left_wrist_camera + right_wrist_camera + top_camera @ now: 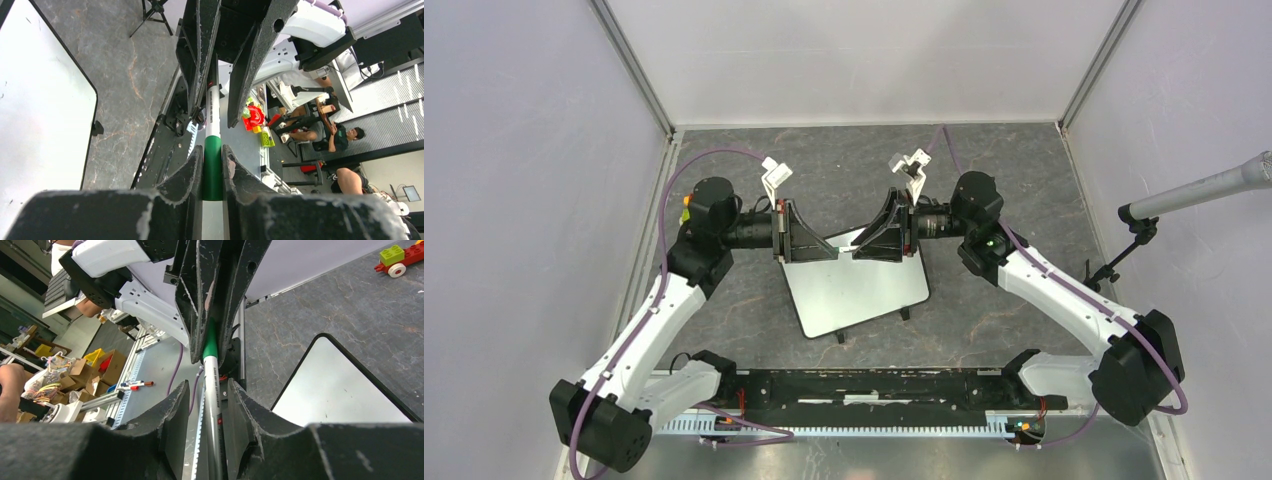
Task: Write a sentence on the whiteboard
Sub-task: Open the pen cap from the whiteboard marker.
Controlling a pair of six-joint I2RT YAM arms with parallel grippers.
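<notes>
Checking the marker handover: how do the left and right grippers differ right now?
Left gripper is shut tight; right gripper stands open, gaps showing. Left gripper sits on the marker's green cap; right gripper surrounds its white barrel. Both face each other near the whiteboard.

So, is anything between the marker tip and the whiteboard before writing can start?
Yes: the green cap is on the marker, clamped in the left gripper, while the right gripper straddles its barrel. Nothing visible lies on the whiteboard below.
</notes>
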